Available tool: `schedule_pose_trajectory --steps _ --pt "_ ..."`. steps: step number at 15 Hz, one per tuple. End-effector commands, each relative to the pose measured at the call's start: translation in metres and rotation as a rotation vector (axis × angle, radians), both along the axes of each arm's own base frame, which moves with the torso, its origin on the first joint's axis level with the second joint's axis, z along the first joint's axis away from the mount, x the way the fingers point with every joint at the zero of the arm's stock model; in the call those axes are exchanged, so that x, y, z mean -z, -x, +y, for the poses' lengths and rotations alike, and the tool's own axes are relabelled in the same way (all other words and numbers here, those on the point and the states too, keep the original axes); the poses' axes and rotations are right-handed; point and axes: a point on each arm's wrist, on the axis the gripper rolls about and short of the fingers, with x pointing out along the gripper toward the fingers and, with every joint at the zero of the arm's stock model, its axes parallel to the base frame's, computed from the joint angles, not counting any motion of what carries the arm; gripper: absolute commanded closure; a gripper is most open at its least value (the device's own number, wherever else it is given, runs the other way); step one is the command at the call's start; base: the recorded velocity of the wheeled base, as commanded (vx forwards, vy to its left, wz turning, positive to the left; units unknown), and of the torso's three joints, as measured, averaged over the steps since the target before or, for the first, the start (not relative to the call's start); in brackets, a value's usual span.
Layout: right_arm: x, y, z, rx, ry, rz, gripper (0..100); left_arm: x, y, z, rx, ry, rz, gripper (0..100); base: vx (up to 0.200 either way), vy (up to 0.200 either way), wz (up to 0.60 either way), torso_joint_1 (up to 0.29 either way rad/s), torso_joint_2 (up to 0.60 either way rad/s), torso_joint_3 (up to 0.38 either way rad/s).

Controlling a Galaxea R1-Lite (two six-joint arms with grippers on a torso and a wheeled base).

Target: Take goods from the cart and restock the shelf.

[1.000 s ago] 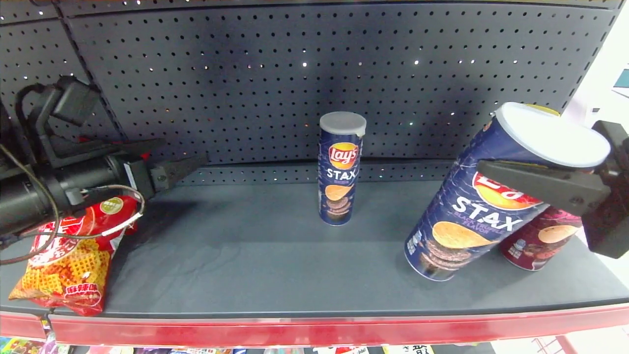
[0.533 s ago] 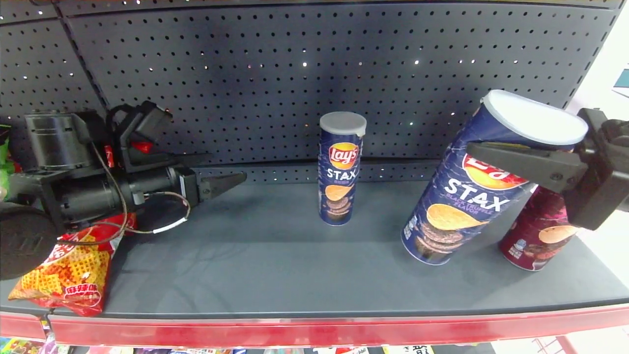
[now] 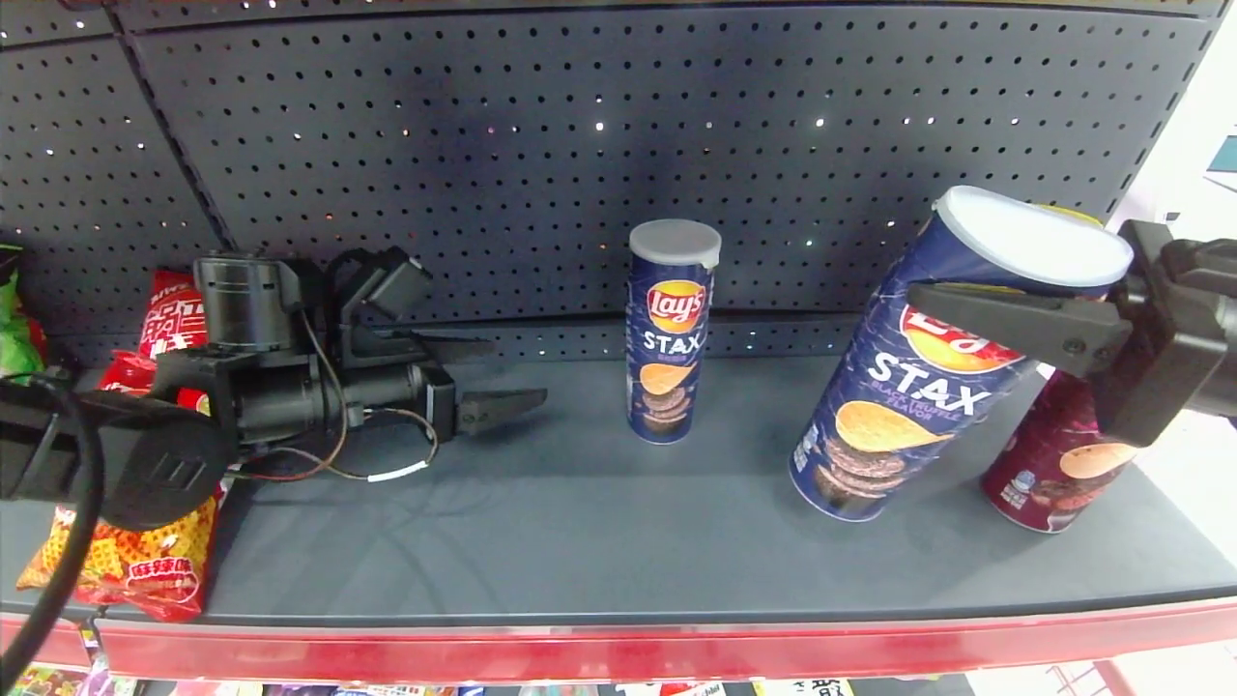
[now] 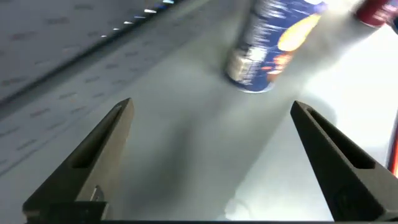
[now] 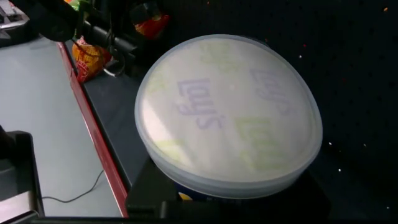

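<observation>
The blue chips can (image 3: pixel 899 387) sits at the right of the shelf (image 3: pixel 580 522), tilted so its top leans right and its base points down-left. The base is right at the shelf surface; whether it touches cannot be told. The right tool (image 3: pixel 1015 300) is clamped on this can just under its pale plastic lid (image 5: pixel 227 115). 1 dark finger (image 3: pixel 1005 324) lies across the near side of the can below the lid rim. In the right wrist view the lid is seen from above with the tool body below it.

Just right of the held can and partly hidden behind it is a maroon chips can (image 3: pixel 1058 464), standing on the shelf close to the right end. Toward the middle of the shelf, well apart from both, a second blue chips can (image 3: pixel 670 338) stands upright with a grey lid, near the pegboard back (image 3: pixel 541 145).

Left of that upright can, the left tool (image 3: pixel 503 401) hangs low over the shelf, pointing right. The left wrist view shows its 2 fingers (image 4: pixel 106 155) spread wide with nothing between them.

At the far left lie snack bags: a red-and-yellow bag (image 3: pixel 126 551) at the near edge, partly under the left arm, a red bag (image 3: pixel 169 309) against the back, and a green bag (image 3: pixel 14 338) at the edge. A red strip (image 3: pixel 618 648) runs along the shelf's near edge.
</observation>
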Motion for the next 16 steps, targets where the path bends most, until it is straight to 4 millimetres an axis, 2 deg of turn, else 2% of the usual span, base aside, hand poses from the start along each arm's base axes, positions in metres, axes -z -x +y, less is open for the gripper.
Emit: schedule_pose_trajectory --steps 1,4,6,9,16 --pt "0.0 -0.001 -0.001 0.007 0.0 0.002 100 0.011 -0.014 -0.025 0.063 -0.011 0.007 0 0.0 0.0 0.0 0.0 0.0 0.0" --pt "0.0 -0.002 -0.003 0.016 -0.002 0.001 100 0.014 -0.015 -0.052 0.135 -0.012 0.006 0 0.0 0.0 0.0 0.0 0.0 0.0" --pt "0.0 -0.002 -0.003 0.01 -0.002 0.001 100 0.023 -0.021 -0.059 0.157 -0.018 0.015 0 0.0 0.0 0.0 0.0 0.0 0.0" --pt "0.002 -0.005 -0.003 0.017 0.001 0.008 100 0.024 -0.029 -0.063 0.17 -0.018 -0.002 0 0.0 0.0 0.0 0.0 0.0 0.0" --pt "0.002 -0.006 -0.003 0.019 -0.003 0.007 100 0.03 -0.045 -0.089 0.212 -0.012 -0.021 0 0.0 0.0 0.0 0.0 0.0 0.0"
